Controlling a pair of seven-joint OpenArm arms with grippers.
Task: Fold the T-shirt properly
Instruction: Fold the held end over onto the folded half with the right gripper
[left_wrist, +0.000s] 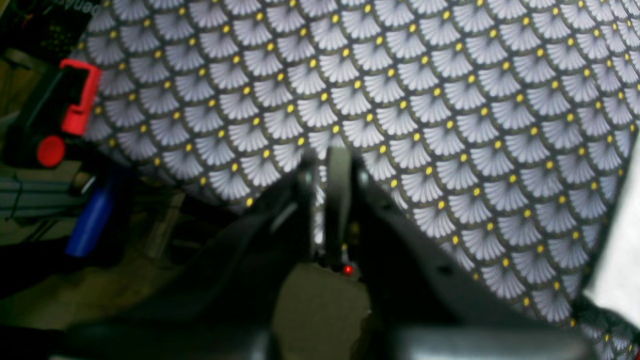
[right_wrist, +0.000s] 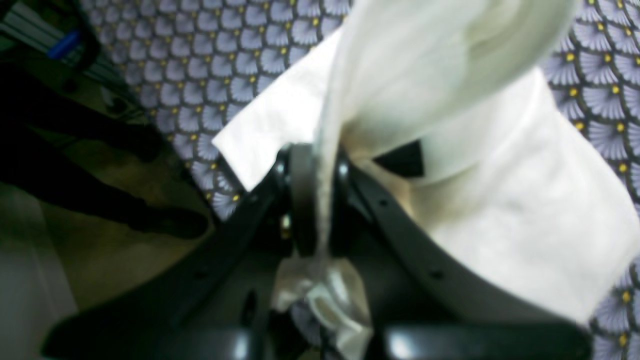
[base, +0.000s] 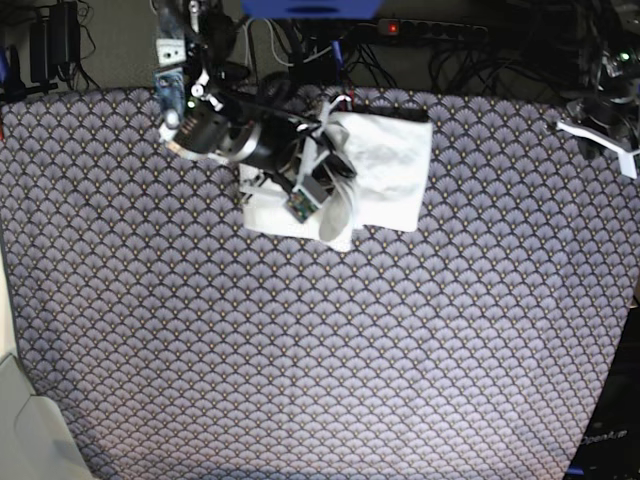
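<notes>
Your right gripper (right_wrist: 320, 200) is closed tight on a fold of the T-shirt (right_wrist: 500, 200): in the right wrist view the white cloth runs straight down between the two dark fingers (right_wrist: 302, 200) at the middle of the frame, and a crumpled bit of it pokes out below them. Above the jaws the pinched cloth rises as a lifted flap toward the upper right of that frame, while the rest of the shirt lies flat behind it, reaching from the centre to the right edge.

In the base view you see the same grip near the top centre: the right arm (base: 230, 135) reaches in from the upper left, and the shirt (base: 390, 170) lies as a compact white bundle at the far edge of the patterned tablecloth (base: 320, 340), partly under the arm. Only plain white shows; no print is visible.

Your left gripper (left_wrist: 335, 200) is closed with nothing in it. In the left wrist view its fingers meet at the centre of the frame over the fan-patterned cloth (left_wrist: 400, 100), and a sliver of white shows at the far right edge. In the base view the left arm (base: 605, 125) sits at the upper right, well apart from the shirt.

At the left of the left wrist view you can make out a red clamp (left_wrist: 75, 100) and a blue cylindrical object (left_wrist: 90, 220), both blurred and off the table.
</notes>
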